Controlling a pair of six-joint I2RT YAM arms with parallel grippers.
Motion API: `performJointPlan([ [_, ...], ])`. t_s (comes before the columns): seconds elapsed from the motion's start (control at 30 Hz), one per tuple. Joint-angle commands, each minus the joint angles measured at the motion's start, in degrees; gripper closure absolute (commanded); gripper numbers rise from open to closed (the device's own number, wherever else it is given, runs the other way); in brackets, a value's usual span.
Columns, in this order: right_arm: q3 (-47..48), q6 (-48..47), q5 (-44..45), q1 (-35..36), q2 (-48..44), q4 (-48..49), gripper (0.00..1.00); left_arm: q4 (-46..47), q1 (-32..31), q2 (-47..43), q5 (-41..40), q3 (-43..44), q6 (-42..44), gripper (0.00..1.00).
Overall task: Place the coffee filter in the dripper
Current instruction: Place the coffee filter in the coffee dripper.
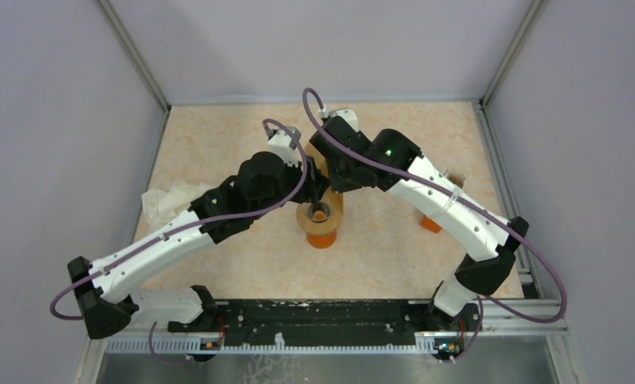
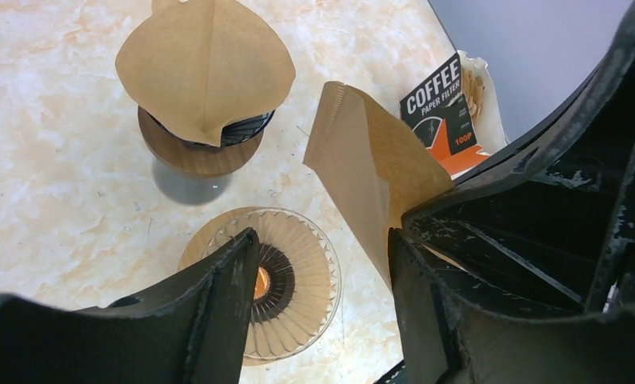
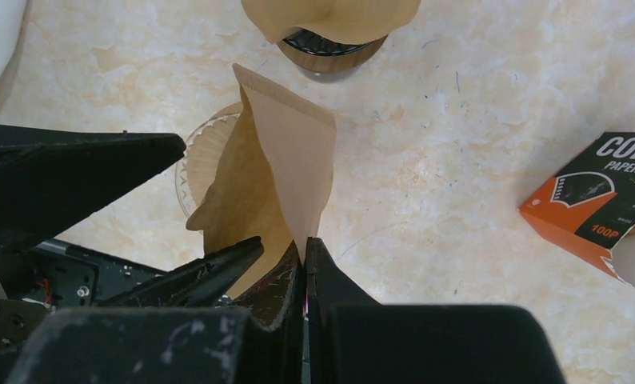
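Observation:
A clear ribbed glass dripper (image 2: 298, 280) sits on an orange base (image 1: 321, 236) at the table's middle. My right gripper (image 3: 305, 248) is shut on the lower edge of a brown paper coffee filter (image 3: 286, 168) and holds it upright, just above and beside the dripper's rim (image 3: 196, 156). The filter (image 2: 370, 168) also shows in the left wrist view. My left gripper (image 2: 322, 272) is open above the dripper, and one of its fingers (image 2: 418, 296) is right next to the filter. In the top view both wrists meet over the dripper (image 1: 321, 214).
A second dripper on a wooden stand, with a brown filter in it (image 2: 206, 72), stands just beyond. An orange and black coffee filter box (image 3: 610, 200) lies to the right. A white cloth (image 1: 166, 200) lies at the left wall.

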Motion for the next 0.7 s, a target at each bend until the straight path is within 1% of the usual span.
performJointPlan([
  [0.0, 0.60, 0.28, -0.85, 0.84, -2.67, 3.04, 1.00, -1.55, -0.52, -0.13, 0.76, 2.14, 0.84, 0.36],
  [0.17, 0.13, 0.29, -1.80, 0.87, -3.16, 4.25, 1.00, -3.65, -0.70, -0.61, 0.07, 2.77, 0.56, 0.46],
  [0.27, -0.18, 0.18, -2.30, 0.88, -3.15, 4.79, 1.00, -5.46, -0.79, -0.57, -0.31, 3.68, 0.49, 0.57],
  [0.47, -2.32, -0.89, -1.75, 0.89, -3.65, 5.01, 1.00, -10.04, -0.79, -0.42, -1.62, 6.14, 0.62, 0.85],
  [0.6, -3.29, -1.29, -1.87, 0.87, -4.12, 5.47, 1.00, -14.28, -0.79, 0.39, -1.77, 8.20, 0.52, 0.97],
  [0.67, -3.58, -1.60, -2.36, 0.88, -4.36, 6.03, 0.98, -16.87, -0.79, 0.79, -2.11, 9.24, 0.48, 0.99],
])
